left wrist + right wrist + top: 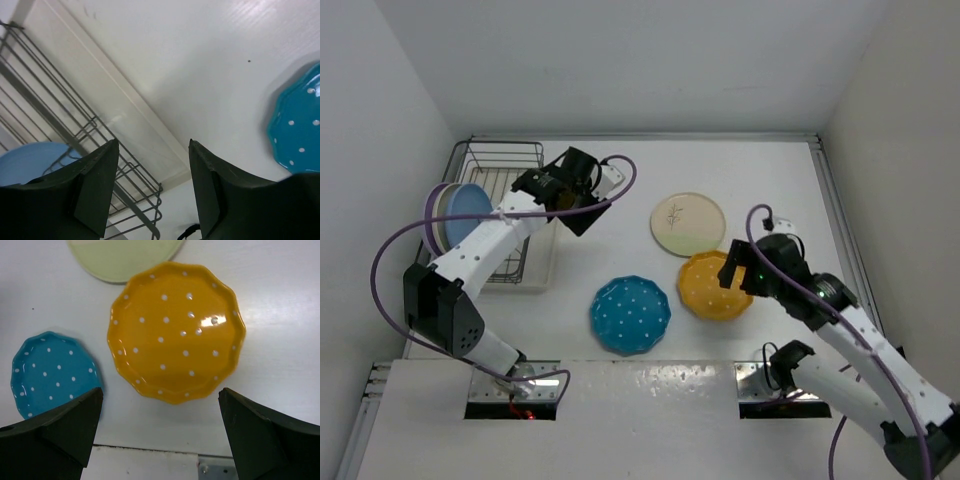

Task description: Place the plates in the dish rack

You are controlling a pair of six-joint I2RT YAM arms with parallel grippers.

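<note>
Plates stand three on edge in the dish rack (510, 165) at the far left, with the light blue plate (468, 212) facing right. Your left gripper (582, 212) hangs spread and empty just right of the rack, over the drip tray (125, 115) edge. On the table (770, 180), your right gripper (735, 270) hovers released over the orange-yellow plate (710, 292). The teal plate (630, 314) lies to its left and the sprig plate (688, 223) just beyond.
</note>
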